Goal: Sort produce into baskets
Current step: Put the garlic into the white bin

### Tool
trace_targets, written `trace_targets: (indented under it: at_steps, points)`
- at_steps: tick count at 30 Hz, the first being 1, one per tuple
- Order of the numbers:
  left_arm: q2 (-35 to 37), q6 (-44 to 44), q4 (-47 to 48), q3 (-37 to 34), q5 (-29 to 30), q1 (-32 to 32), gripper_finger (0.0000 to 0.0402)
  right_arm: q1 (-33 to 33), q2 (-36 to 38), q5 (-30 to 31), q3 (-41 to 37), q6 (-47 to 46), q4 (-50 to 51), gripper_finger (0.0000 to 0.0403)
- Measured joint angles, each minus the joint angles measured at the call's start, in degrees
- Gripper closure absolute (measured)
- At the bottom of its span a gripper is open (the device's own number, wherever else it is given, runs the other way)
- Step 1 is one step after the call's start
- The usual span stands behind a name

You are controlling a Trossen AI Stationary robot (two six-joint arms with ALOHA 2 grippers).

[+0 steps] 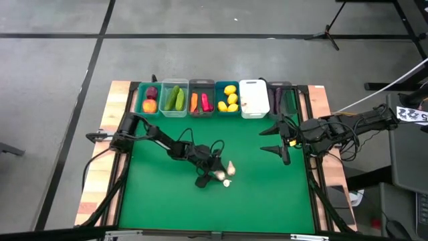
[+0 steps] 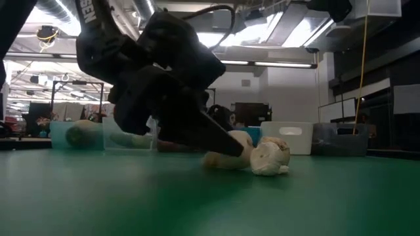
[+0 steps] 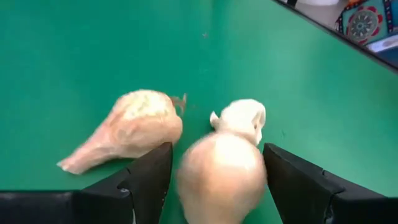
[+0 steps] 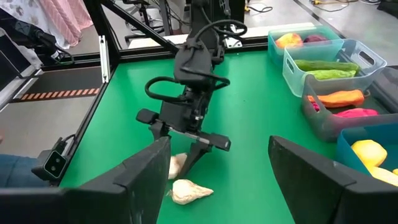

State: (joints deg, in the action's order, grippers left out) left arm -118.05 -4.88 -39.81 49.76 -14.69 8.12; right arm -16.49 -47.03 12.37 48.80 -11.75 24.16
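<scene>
High view shows the sorting nearly done: the six baskets (image 1: 214,98) stand in a row along the far edge of the desk (image 1: 254,194), and most hold produce already (a dark red piece and an orange-yellow one in the teal bin, cucumbers (image 1: 175,98) next, an orange and a red piece in the grey one, lemons (image 1: 231,98) in the blue, something dark in the last bin). The white basket (image 1: 254,98) shows nothing inside that I can make out. What is left is the garlic (image 1: 225,175), a small cluster of whitish bulbs lying loose on the green mat, well apart from the bins. The left hand (image 3: 214,180) is down on that cluster with its fingers spread either side of one bulb (image 3: 219,174), not yet pinching it; another bulb (image 3: 127,127) lies just beside. The right hand (image 1: 286,142) waits spread and empty near the right edge. I judge the garlic goes to the white basket.
</scene>
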Motion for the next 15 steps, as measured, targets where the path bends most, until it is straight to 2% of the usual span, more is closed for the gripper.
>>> trace_targets:
  at_steps: [8, 15]
  points:
    - [-1.85, 0.74, -2.87, 0.02, -0.36, -0.42, 0.0164, 0.0, 0.0, 0.02, 0.0, 0.02, 0.0, 0.0134]
    - [-1.85, 0.87, -2.4, 0.02, -0.38, -0.4, 0.0211, 0.0, 0.0, 0.02, 0.0, 0.02, -0.01, 0.0134]
